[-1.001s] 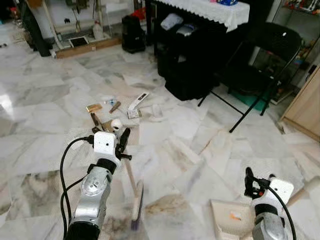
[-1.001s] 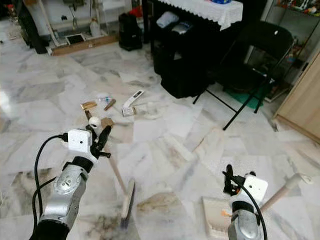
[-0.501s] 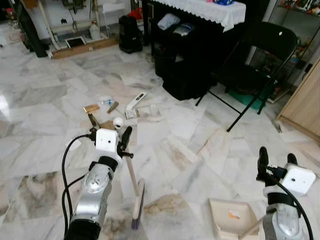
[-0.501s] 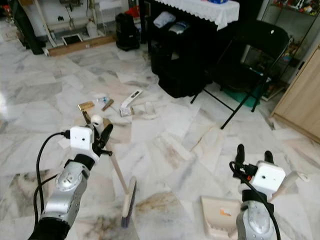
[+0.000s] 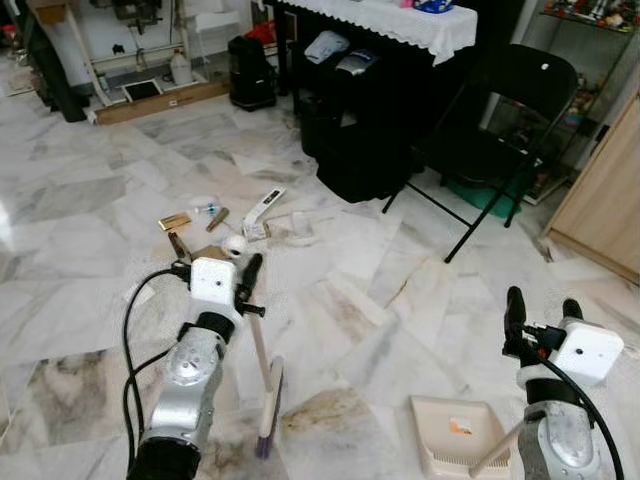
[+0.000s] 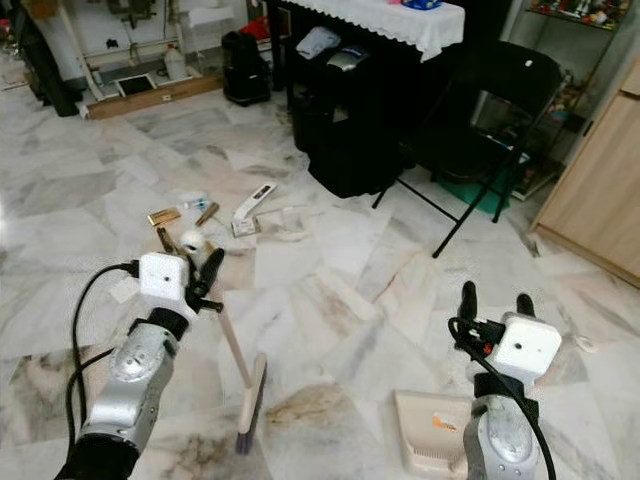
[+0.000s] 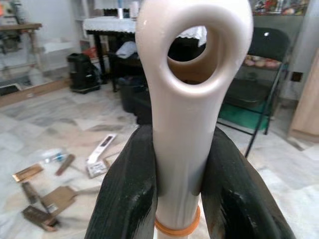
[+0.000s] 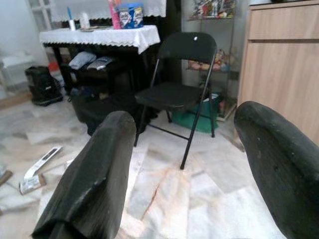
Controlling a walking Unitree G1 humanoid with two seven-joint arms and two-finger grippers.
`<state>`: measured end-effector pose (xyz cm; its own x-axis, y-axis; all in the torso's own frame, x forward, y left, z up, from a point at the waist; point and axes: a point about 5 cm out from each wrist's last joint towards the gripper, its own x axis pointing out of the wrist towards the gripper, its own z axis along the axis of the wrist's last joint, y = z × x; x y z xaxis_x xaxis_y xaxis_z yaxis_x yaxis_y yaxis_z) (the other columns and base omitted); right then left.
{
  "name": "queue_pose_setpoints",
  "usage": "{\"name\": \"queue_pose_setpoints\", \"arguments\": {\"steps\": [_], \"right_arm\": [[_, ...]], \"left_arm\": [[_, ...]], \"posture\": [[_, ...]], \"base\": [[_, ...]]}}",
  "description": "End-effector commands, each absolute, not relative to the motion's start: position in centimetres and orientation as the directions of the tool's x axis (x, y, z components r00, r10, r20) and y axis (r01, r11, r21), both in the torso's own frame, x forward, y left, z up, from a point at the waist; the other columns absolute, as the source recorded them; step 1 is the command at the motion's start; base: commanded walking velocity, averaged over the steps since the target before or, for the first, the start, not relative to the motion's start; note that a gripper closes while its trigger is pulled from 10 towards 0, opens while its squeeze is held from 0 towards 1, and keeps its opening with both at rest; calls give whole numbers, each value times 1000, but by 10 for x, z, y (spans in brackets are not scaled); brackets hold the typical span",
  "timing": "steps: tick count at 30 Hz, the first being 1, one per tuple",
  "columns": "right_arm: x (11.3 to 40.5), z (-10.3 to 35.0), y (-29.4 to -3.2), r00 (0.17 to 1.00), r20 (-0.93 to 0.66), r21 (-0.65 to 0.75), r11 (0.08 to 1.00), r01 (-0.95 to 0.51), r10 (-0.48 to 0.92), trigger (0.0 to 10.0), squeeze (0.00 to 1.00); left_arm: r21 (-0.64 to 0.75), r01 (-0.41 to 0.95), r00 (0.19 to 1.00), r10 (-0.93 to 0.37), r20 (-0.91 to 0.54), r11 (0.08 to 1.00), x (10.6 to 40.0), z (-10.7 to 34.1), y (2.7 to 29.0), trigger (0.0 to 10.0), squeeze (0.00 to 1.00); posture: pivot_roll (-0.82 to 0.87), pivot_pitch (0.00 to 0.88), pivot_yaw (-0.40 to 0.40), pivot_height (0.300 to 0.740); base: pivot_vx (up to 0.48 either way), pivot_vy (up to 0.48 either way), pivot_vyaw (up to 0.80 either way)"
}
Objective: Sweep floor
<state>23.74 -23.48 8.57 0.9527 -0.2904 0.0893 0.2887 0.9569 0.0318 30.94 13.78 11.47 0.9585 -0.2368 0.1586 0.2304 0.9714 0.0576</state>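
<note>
Marble floor, white with grey and brown veining, lies before the robot. We find the left gripper raised at the robot's left front with its jaws pinching the cream handle of a hand brush; the handle runs down at a slant to the bristle head, which rests on the floor just ahead of the left arm. We record the looped end of that handle standing up between the two black fingers in the left wrist view. The right gripper is held up at the robot's right, jaws spread wide and holding nothing. A cream dustpan sits on the floor below and just left of the right arm, apart from the brush. Scattered litter lies on the floor beyond the left gripper: small brown pieces, a flat white strip. A black folding chair and a dark cabinet with a white lace cloth stand farther back.
</note>
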Motion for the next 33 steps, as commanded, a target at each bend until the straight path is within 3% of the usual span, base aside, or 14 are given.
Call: {"name": "queue_pose_setpoints", "arguments": {"steps": [1, 25, 33], "right_arm": [[240, 93, -230, 956, 106, 39, 961, 272, -275, 10000, 0], [251, 117, -225, 954, 151, 53, 966, 254, -259, 10000, 0], [252, 129, -221, 954, 175, 55, 969, 239, -245, 10000, 0]], "left_arm": [[89, 213, 953, -227, 201, 973, 311, 127, 143, 10000, 0], [97, 188, 959, -204, 199, 977, 314, 129, 150, 10000, 0], [86, 180, 962, -194, 194, 980, 314, 129, 152, 10000, 0]], "posture": [[47, 0, -3, 740], [51, 14, 3, 740], [42, 38, 7, 740]], "base": [[0, -281, 0], [0, -276, 0], [0, 0, 0]]}}
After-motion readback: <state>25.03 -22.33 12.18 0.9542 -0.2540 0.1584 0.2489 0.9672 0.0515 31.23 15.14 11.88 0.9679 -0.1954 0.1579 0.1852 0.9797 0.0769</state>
